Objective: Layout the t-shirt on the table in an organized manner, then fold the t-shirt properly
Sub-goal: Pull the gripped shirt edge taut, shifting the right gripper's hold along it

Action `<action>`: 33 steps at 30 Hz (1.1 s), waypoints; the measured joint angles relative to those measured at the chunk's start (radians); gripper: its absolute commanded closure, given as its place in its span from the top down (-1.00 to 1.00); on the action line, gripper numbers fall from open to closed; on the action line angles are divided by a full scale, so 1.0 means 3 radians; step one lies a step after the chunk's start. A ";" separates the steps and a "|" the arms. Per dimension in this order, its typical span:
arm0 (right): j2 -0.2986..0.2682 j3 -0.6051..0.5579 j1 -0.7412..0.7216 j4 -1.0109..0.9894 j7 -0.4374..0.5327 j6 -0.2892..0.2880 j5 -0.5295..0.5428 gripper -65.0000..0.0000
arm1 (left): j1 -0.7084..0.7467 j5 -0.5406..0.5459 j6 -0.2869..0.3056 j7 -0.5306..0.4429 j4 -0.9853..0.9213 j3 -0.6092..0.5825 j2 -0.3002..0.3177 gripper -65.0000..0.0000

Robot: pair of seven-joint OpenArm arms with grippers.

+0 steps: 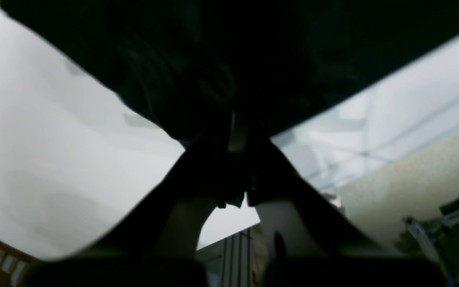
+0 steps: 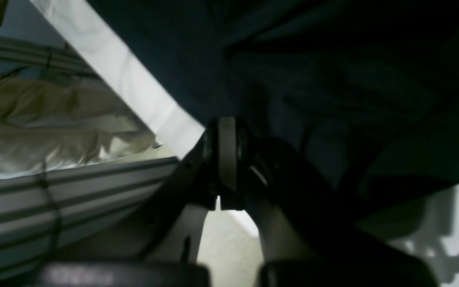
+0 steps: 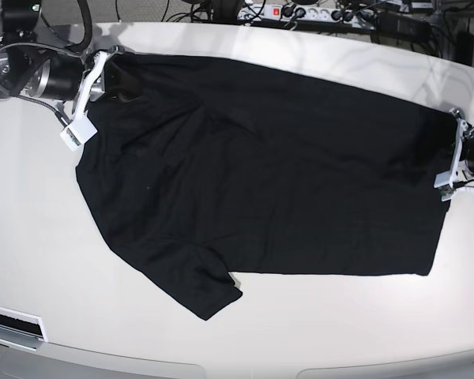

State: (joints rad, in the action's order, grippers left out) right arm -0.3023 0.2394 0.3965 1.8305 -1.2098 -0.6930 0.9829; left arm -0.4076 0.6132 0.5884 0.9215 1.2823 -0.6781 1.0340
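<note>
T-shirt (image 3: pixel 261 166) pinched between both grippers' fingers (image 2: pixel 227 151), opposite ends.

Matt black cloth t-shirt (image 3: pixel 268 166), glossy table (image 3: pixel 31 245)

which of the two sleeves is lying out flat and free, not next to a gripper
The sleeve at the base view's bottom, spread on the table. The other one, top left, lies bunched at the right gripper.

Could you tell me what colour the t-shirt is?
Plain black t-shirt, clearest in the base view.
</note>
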 measured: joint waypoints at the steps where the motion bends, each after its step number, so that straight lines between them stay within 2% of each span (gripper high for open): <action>1: 0.0008 0.0000 0.0008 -0.0004 0.0116 0.0000 -0.0229 -1.00 | 0.0000 0.0001 0.0017 0.0051 0.0000 0.0000 0.0000 -1.00; 4: 0.0023 -0.0018 0.0004 -0.0134 0.0464 0.0000 -0.0627 -1.00 | 0.0000 0.0003 0.0066 0.0072 0.0000 -0.0001 0.0018 -1.00; 8: 0.0042 -0.0242 -0.0055 -0.0512 0.0493 0.0001 -0.0802 -1.00 | 0.0003 0.0000 0.0088 0.0160 0.0000 -0.0001 0.0075 -1.00; 12: 0.0060 -0.0364 -0.0165 -0.0687 0.0772 0.0000 -0.1362 -1.00 | 0.0001 -0.0089 0.0088 0.0159 0.0000 -0.0001 0.0072 -1.00; 13: 0.0056 -0.0362 -0.0216 -0.0687 0.0889 0.0065 -0.1525 -1.00 | 0.0001 -0.0092 0.0086 0.0158 0.0000 -0.0001 0.0072 -1.00; 15: 0.0047 -0.0361 -0.0323 -0.0665 0.1017 0.0409 -0.1831 -1.00 | 0.0003 -0.0090 0.0088 0.0161 0.0000 -0.0001 0.0075 -1.00; 18: -0.0017 -0.0352 -0.0373 -0.0584 0.1005 0.0647 -0.2038 -1.00 | 0.0048 -0.0086 0.0088 0.0160 0.0000 -0.0001 0.0118 -1.00; 20: -0.0025 -0.0352 -0.0348 -0.0524 0.1005 0.0753 -0.2063 -1.00 | 0.0065 -0.0084 0.0092 0.0161 0.0000 -0.0001 0.0161 -1.00; 22: -0.0027 -0.0354 -0.0328 -0.0462 0.0912 0.0755 -0.2064 -1.00 | 0.0053 -0.0086 0.0089 0.0160 0.0000 -0.0001 0.0195 -1.00; 24: -0.0057 -0.0355 -0.0324 -0.0278 0.0790 0.0599 -0.1938 -1.00 | -0.0003 -0.0064 0.0090 0.0169 0.0000 -0.0001 0.0202 -1.00; 30: -0.0121 -0.0354 -0.0181 0.0490 0.0601 0.0085 -0.0991 -1.00 | -0.0231 0.0617 0.0145 0.0215 0.0003 -0.0001 0.0242 -1.00; 31: -0.0108 -0.0354 -0.0086 0.0525 0.0603 0.0031 -0.0821 -1.00 | -0.0251 0.0638 0.0161 0.0253 0.0006 -0.0001 0.0240 -0.94; 33: -0.0050 -0.0370 0.0075 0.0510 0.0565 -0.0004 -0.0781 -1.00 | -0.0248 0.0637 0.0160 0.0312 0.0006 -0.0001 0.0242 -0.46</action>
State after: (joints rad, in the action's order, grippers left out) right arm -0.3172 0.1284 0.4191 1.9835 -1.0405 -0.6941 0.7486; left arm -0.4820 0.8043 0.6365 1.0149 1.2842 -0.6785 1.1065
